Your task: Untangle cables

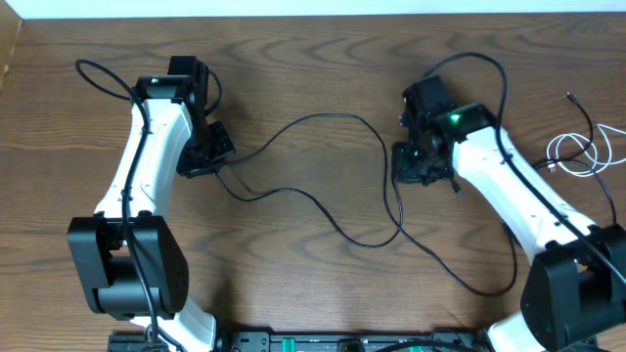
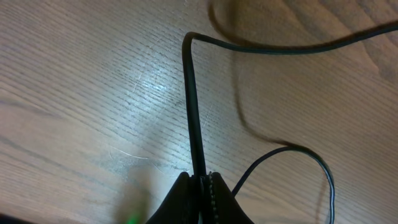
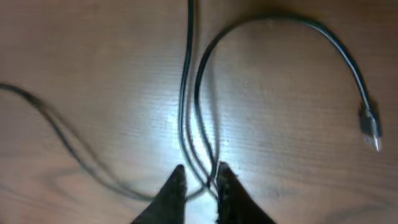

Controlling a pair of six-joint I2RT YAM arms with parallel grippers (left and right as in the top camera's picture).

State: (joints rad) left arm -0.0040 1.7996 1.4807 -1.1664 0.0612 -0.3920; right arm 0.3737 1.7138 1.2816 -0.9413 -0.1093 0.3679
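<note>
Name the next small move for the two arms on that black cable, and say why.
Probably lower the right gripper and close it on the cable. The left gripper is shut on the black cable, while the right fingers stand slightly apart above two strands, and a free plug end lies beside them on the table.

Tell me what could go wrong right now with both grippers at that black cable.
1. The left gripper is clamped on the black cable; pulling outward could jerk the cable taut or strain it at the pinch.
2. At the right gripper two strands lie below the slightly parted fingers; closing or pulling may drag both and tighten the crossing instead of freeing it.
3. The loose plug could whip or catch on the table.
</note>
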